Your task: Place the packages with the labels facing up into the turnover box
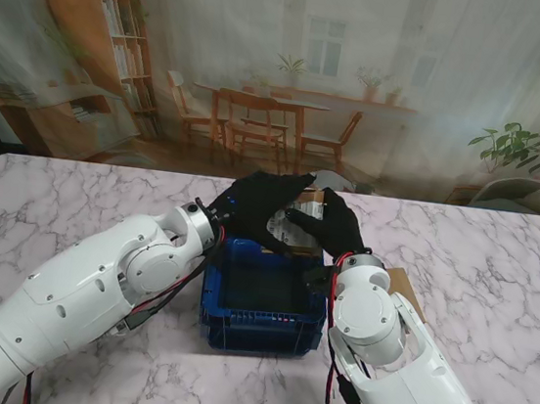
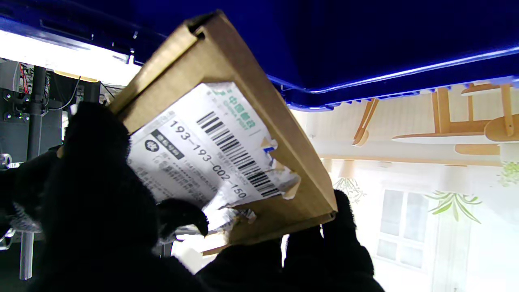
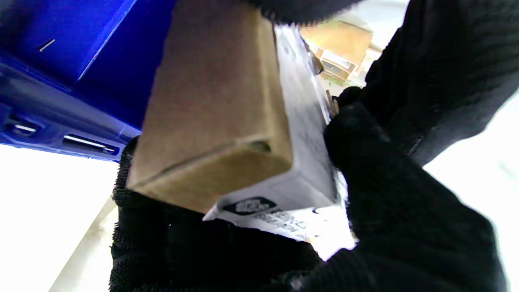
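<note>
A brown cardboard package [image 1: 300, 216] with a white barcode label [image 2: 211, 150] hangs over the far rim of the blue turnover box [image 1: 263, 300]. Both black-gloved hands clasp it: my left hand [image 1: 255, 203] from the left, my right hand [image 1: 331, 224] from the right. The label faces up toward me, torn at one corner. In the left wrist view the package [image 2: 227, 134] tilts, with fingers [image 2: 101, 174] over the label's end. In the right wrist view the package [image 3: 215, 113] sits between gloved fingers [image 3: 385, 162], beside the box wall [image 3: 73, 61]. The box's inside looks dark; I see nothing in it.
A second cardboard package [image 1: 406, 286] lies on the marble table [image 1: 73, 198] to the right of the box, mostly hidden by my right arm. A printed backdrop of a room stands along the table's far edge.
</note>
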Controlling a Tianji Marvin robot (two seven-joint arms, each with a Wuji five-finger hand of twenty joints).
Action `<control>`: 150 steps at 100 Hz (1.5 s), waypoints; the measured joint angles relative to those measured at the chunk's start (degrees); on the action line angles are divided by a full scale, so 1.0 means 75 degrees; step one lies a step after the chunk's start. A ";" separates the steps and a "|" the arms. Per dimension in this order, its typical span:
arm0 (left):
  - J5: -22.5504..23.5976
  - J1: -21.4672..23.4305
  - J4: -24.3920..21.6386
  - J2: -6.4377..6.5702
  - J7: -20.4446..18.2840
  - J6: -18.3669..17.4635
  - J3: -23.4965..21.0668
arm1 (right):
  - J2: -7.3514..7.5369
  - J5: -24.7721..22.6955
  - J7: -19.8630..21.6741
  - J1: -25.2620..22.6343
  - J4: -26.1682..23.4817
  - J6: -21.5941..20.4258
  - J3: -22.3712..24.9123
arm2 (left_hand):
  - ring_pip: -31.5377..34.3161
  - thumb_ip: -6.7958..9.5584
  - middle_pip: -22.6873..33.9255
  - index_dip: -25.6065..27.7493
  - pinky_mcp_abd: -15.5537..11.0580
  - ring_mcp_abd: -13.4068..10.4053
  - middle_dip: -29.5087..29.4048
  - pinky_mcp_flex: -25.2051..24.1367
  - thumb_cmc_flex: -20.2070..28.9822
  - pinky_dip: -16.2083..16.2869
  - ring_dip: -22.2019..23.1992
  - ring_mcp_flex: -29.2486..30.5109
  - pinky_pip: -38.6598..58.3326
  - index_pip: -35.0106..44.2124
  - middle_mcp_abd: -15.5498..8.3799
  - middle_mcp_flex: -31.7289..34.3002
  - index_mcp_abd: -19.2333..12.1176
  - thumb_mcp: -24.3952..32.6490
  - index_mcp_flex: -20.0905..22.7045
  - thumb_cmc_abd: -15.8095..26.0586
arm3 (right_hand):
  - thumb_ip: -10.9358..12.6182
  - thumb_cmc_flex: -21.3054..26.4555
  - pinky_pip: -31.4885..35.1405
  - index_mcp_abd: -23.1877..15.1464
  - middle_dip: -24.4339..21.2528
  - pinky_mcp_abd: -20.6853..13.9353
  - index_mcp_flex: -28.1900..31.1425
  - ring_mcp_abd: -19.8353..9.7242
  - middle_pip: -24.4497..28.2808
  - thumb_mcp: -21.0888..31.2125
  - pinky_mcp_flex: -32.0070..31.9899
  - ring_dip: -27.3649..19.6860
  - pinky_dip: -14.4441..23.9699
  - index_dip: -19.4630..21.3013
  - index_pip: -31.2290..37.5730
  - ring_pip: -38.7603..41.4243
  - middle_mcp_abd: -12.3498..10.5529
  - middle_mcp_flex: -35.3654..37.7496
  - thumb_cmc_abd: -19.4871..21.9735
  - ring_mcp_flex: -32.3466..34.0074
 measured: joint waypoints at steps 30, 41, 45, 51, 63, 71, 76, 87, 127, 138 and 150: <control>0.0238 0.0165 -0.0284 0.0044 -0.0223 -0.0018 -0.0241 | -0.0033 0.0079 0.0022 0.0001 -0.0043 0.0002 -0.0011 | -0.0080 -0.0006 -0.0624 0.0059 0.0061 0.0140 -0.0751 0.0038 0.0008 0.0088 -0.0113 0.0077 -0.0019 0.0008 -0.0110 0.0184 -0.0194 0.0104 0.0061 0.0023 | 0.0089 -0.0001 -0.0051 -0.0494 -0.0007 0.0004 -0.0763 0.0024 -0.0014 0.0067 -0.0011 0.0000 0.0003 -0.0049 -0.1926 -0.0002 0.0075 -0.0039 0.0113 -0.0034; 0.0291 0.0149 -0.0310 0.0080 -0.0326 -0.0163 -0.0283 | -0.0060 0.0142 -0.0007 0.0001 -0.0043 0.0009 -0.0020 | -0.0348 -0.0012 -0.1869 -0.0512 0.0122 0.0161 -0.1603 -0.0048 0.0001 0.0084 -0.0749 -0.0007 -0.0126 -0.0091 0.0018 0.0217 -0.0185 0.0091 -0.0013 0.0090 | 0.0090 -0.0001 -0.0066 -0.0494 -0.0009 0.0009 -0.0849 0.0032 -0.0014 0.0145 -0.0011 0.0000 0.0003 -0.0032 -0.2031 -0.0003 0.0129 -0.0039 0.0114 -0.0034; 0.0292 0.0138 -0.0308 0.0093 -0.0334 -0.0192 -0.0283 | -0.0070 0.0179 -0.0013 0.0004 -0.0043 0.0035 -0.0022 | -0.0516 -0.0049 -0.2350 -0.0775 0.0127 0.0152 -0.1977 -0.0088 -0.0073 0.0083 -0.1030 -0.0086 -0.0127 -0.0115 0.0084 0.0217 -0.0184 0.0089 -0.0013 0.0101 | 0.0090 -0.0001 -0.0069 -0.0493 -0.0009 0.0009 -0.0849 0.0032 -0.0014 0.0153 -0.0011 0.0000 0.0003 0.0033 -0.2087 -0.0004 0.0130 -0.0039 0.0114 -0.0034; 0.0294 0.0124 -0.0294 0.0104 -0.0356 -0.0210 -0.0278 | -0.0086 0.0231 -0.0025 0.0019 -0.0042 0.0089 -0.0027 | -0.0833 -0.0049 -0.3071 -0.1191 0.0127 0.0288 -0.2608 -0.0248 -0.0345 0.0004 -0.1529 -0.0325 -0.0319 -0.0234 0.0266 0.0036 -0.0178 0.0089 -0.0025 0.0186 | 0.0090 -0.0001 -0.0072 -0.0476 -0.0009 0.0009 -0.0849 0.0033 -0.0014 0.0179 -0.0011 0.0037 0.0003 0.0043 -0.2157 0.0014 0.0146 -0.0034 0.0116 -0.0033; 0.0463 0.0063 -0.0273 0.0140 -0.0401 -0.0200 -0.0218 | -0.0124 0.0325 -0.0071 0.0042 -0.0023 0.0195 -0.0049 | -0.1229 -0.0049 -0.3552 -0.1570 0.0133 0.0403 -0.3968 -0.0502 -0.0769 -0.0298 -0.2204 -0.0769 -0.0746 -0.0386 0.0574 -0.0063 -0.0137 0.0018 -0.0031 0.0403 | 0.0091 -0.0001 -0.0094 -0.0384 -0.0011 0.0044 -0.0967 0.0038 -0.0014 0.0297 0.0045 0.0042 0.0004 0.0048 -0.2216 0.0015 0.0212 -0.0012 0.0116 0.0035; 0.0742 0.0009 -0.0269 0.0163 -0.0400 -0.0199 -0.0168 | -0.0149 0.0373 -0.0125 0.0044 -0.0010 0.0262 -0.0062 | -0.1458 -0.0093 -0.3634 -0.1620 0.0136 0.0444 -0.4443 -0.0593 -0.0980 -0.0482 -0.2505 -0.0876 -0.0968 -0.0419 0.0598 -0.0150 -0.0125 0.0019 -0.0037 0.0474 | 0.0094 -0.0001 -0.0122 -0.0377 -0.0016 0.0086 -0.1034 0.0048 -0.0015 0.0350 0.0079 0.0042 0.0004 0.0061 -0.2224 0.0015 0.0270 -0.0009 0.0116 0.0035; 0.0849 -0.0021 -0.0268 0.0176 -0.0397 -0.0199 -0.0135 | -0.0167 0.0411 -0.0164 0.0044 -0.0006 0.0315 -0.0063 | -0.1520 -0.0097 -0.3639 -0.1633 0.0137 0.0461 -0.4561 -0.0627 -0.0985 -0.0561 -0.2570 -0.0959 -0.1024 -0.0419 0.0667 -0.0150 -0.0124 0.0019 -0.0037 0.0476 | 0.0097 -0.0001 -0.0150 -0.0377 -0.0021 0.0089 -0.1034 0.0052 -0.0015 0.0369 0.0098 0.0042 0.0004 0.0089 -0.2225 0.0015 0.0286 -0.0008 0.0116 0.0035; 0.1009 -0.0056 -0.0269 0.0197 -0.0378 -0.0200 -0.0089 | -0.0209 0.0473 -0.0261 0.0045 0.0002 0.0427 -0.0059 | -0.1559 -0.0097 -0.3641 -0.1640 0.0138 0.0462 -0.4665 -0.0643 -0.0997 -0.0607 -0.2753 -0.0973 -0.1069 -0.0419 0.0680 -0.0150 -0.0123 0.0019 -0.0037 0.0485 | 0.0101 -0.0001 -0.0189 -0.0376 -0.0033 0.0097 -0.1037 0.0060 -0.0015 0.0377 0.0159 0.0042 0.0004 0.0141 -0.2274 0.0015 0.0303 -0.0008 0.0117 0.0035; 0.1178 0.0193 -0.0390 0.0226 -0.0362 -0.0164 -0.0235 | -0.0344 0.0862 -0.0392 0.0128 -0.0017 0.0611 0.0094 | -0.1610 -0.0098 -0.3642 -0.1744 0.0225 0.0581 -0.4648 -0.0711 -0.0822 -0.0747 -0.2937 -0.1133 -0.1169 -0.0539 0.0797 -0.0152 -0.0103 0.0022 -0.0031 0.0467 | 0.0138 -0.0011 -0.0193 -0.0088 -0.0047 0.0098 -0.1079 -0.0179 -0.0015 0.0416 0.0300 0.0243 -0.0096 0.0170 -0.2395 0.0280 0.0307 0.0205 0.0217 0.0248; 0.1090 0.0092 -0.0312 0.0221 -0.0308 -0.0022 -0.0111 | -0.0320 0.0953 -0.0241 0.0089 -0.0103 0.0685 0.0122 | -0.1510 -0.0013 -0.3581 -0.0310 0.0225 0.0581 -0.3695 -0.0599 -0.0510 -0.0747 -0.2937 -0.1121 -0.1136 -0.0528 0.0787 -0.0152 0.0064 0.0034 -0.0031 0.0374 | 0.0148 -0.0012 -0.0193 0.0094 -0.0047 0.0098 -0.1163 -0.0272 -0.0015 0.0426 0.0322 0.0302 -0.0116 0.0174 -0.2425 0.0477 0.0364 0.0213 0.0363 0.0263; 0.0840 0.0047 -0.0188 0.0177 -0.0214 0.0025 -0.0083 | -0.0284 0.0916 -0.0102 0.0083 -0.0147 0.0679 0.0118 | -0.1266 0.0051 -0.3228 0.0754 0.0212 0.0506 -0.2847 -0.0435 -0.0449 -0.0747 -0.2777 -0.0916 -0.0946 -0.0363 0.0613 -0.0141 0.0072 0.0044 -0.0031 0.0104 | 0.0148 -0.0012 -0.0193 0.0095 -0.0047 0.0098 -0.1168 -0.0318 -0.0015 0.0426 0.0336 0.0339 -0.0120 0.0174 -0.2505 0.0653 0.0385 0.0214 0.0440 0.0341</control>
